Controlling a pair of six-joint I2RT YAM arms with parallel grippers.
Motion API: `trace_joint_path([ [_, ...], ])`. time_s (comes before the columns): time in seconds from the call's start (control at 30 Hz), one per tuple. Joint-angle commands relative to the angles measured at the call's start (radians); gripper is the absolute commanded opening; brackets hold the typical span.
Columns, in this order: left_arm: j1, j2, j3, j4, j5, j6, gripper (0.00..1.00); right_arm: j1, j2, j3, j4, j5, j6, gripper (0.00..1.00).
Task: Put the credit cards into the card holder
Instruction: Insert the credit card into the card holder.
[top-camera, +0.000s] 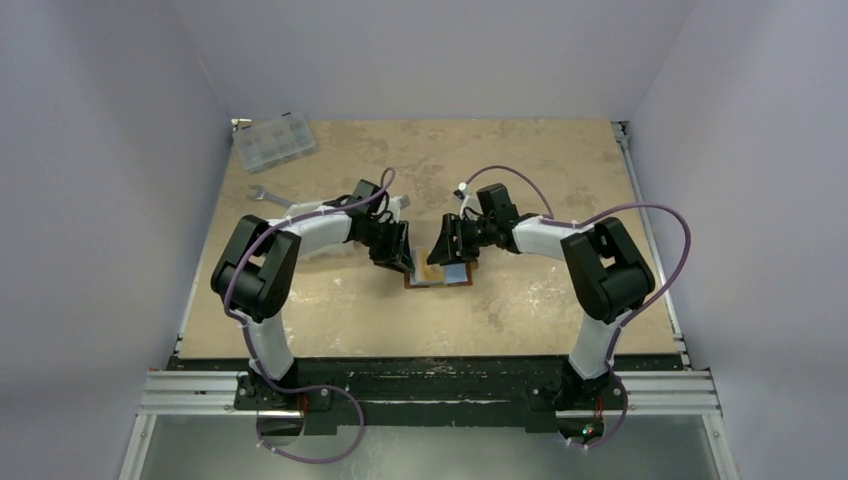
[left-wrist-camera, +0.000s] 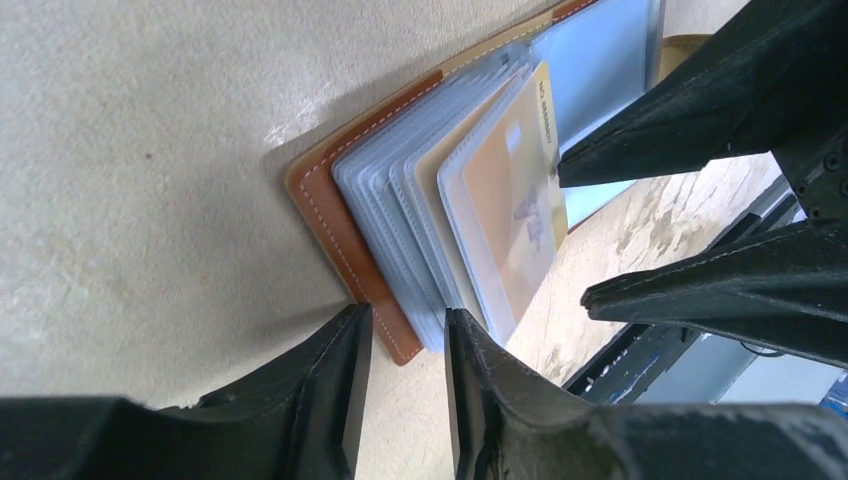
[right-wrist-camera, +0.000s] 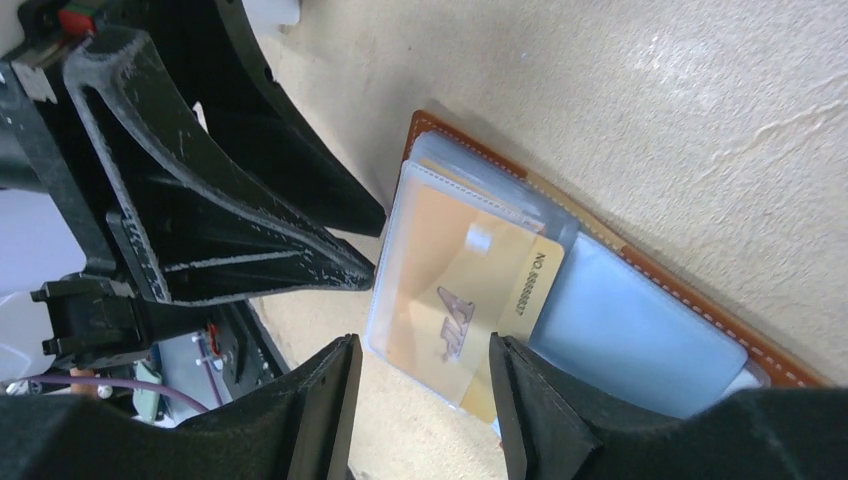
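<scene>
The left end effector (left-wrist-camera: 405, 320) and right end effector (right-wrist-camera: 422, 345) are hanging spread. Ahead, a yellow card (right-wrist-camera: 470, 290) is poking from the card holder (left-wrist-camera: 330, 210)

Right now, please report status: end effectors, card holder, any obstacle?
Both open: left end effector, right end effector, close over card holder. Holder open flat; gold card partly in sleeve, blue card beside it. Nothing blocking.

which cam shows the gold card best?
Right wrist: the gold card lies face-on, print readable, mostly inside a clear sleeve. Left wrist shows it obliquely, milky behind the sleeve. Top external gives only a tiny tan patch.
</scene>
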Motion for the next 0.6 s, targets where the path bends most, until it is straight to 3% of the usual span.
trace_joint_path([
  [0.0,0.032,-0.086,-0.001,-0.03,0.02,0.007,0.38,0.007,-0.074,-0.014,-0.04,0.017,-0.03,0.58],
  [0.13,0.034,-0.112,0.05,-0.052,0.066,-0.003,0.4,0.003,-0.095,-0.03,-0.067,0.052,-0.044,0.6],
  [0.27,0.027,-0.113,0.054,0.039,0.131,-0.067,0.4,-0.007,-0.075,-0.041,-0.07,0.056,-0.043,0.6],
  [0.57,0.003,-0.023,0.027,0.132,0.13,-0.085,0.31,-0.012,-0.075,-0.045,-0.082,0.096,-0.048,0.6],
])
